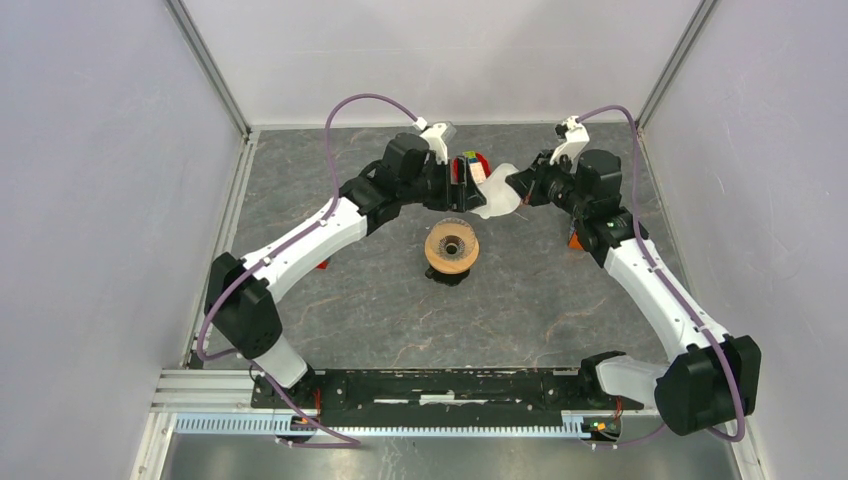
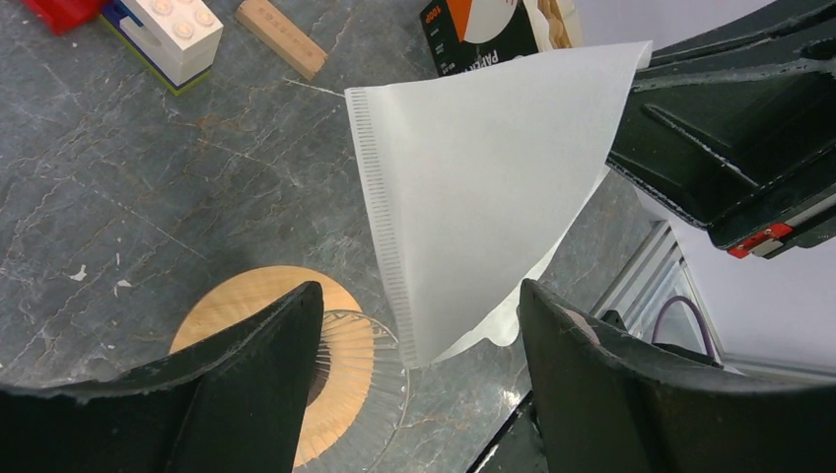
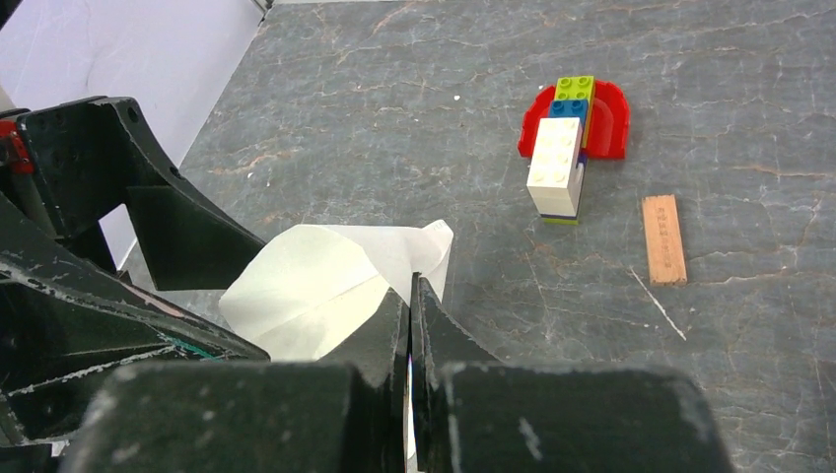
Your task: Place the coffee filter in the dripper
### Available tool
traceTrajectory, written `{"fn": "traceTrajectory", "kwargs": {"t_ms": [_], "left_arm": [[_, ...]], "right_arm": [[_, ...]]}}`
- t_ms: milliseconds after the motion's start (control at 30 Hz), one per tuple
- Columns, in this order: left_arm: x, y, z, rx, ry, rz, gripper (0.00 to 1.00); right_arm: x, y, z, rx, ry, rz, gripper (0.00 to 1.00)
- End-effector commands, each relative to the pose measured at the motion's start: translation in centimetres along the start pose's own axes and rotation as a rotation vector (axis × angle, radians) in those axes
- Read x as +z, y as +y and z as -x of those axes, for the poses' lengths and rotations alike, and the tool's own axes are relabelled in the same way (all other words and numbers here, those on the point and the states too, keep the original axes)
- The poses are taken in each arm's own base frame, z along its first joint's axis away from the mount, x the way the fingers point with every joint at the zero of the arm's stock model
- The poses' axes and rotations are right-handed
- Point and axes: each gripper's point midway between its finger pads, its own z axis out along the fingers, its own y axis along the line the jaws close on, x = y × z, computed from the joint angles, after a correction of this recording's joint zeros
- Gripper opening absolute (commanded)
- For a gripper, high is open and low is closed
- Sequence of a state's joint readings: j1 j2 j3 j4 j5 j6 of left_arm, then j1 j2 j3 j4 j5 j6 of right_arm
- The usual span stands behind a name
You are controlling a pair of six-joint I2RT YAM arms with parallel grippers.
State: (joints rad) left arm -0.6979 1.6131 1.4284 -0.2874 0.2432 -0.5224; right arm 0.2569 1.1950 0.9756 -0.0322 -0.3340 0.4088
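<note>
The coffee filter [image 1: 495, 190] is a white paper cone held in the air behind the dripper [image 1: 452, 250], which stands mid-table with its tan ring and clear ribbed glass. My right gripper [image 3: 409, 286] is shut on one edge of the filter [image 3: 315, 286]. My left gripper [image 2: 422, 296] is open. The filter [image 2: 473, 197] hangs point-down between its fingers and touches neither. The dripper [image 2: 360, 360] lies below, partly hidden by the left finger. In the top view the left gripper [image 1: 462, 187] and right gripper [image 1: 518, 185] face each other across the filter.
Stacked toy blocks on a red piece [image 3: 567, 148] lie behind the grippers, and a small wooden block [image 3: 662, 238] lies beneath the right gripper's fingertips. A black filter packet [image 2: 483, 30] lies nearby. An orange object [image 1: 575, 240] sits by the right arm. Enclosure walls stand on the left, right and back.
</note>
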Motion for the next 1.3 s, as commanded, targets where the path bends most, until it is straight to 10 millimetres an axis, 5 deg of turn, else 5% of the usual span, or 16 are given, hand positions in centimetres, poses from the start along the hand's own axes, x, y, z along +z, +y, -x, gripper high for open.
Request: {"fn": "traceTrajectory", "kwargs": {"t_ms": [0, 800, 1267], "left_arm": [[0.4, -1.0, 1.6, 0.057, -0.039, -0.009, 0.79], [1.9, -1.5, 0.7, 0.061, 0.006, -0.018, 0.37], [2.0, -0.5, 0.8, 0.112, -0.001, 0.015, 0.02]], "right_arm": [[0.2, -0.4, -0.1, 0.024, -0.004, -0.017, 0.0], [-0.1, -0.3, -0.2, 0.014, -0.009, -0.002, 0.0], [-0.2, 0.2, -0.1, 0.012, -0.005, 0.028, 0.0]]}}
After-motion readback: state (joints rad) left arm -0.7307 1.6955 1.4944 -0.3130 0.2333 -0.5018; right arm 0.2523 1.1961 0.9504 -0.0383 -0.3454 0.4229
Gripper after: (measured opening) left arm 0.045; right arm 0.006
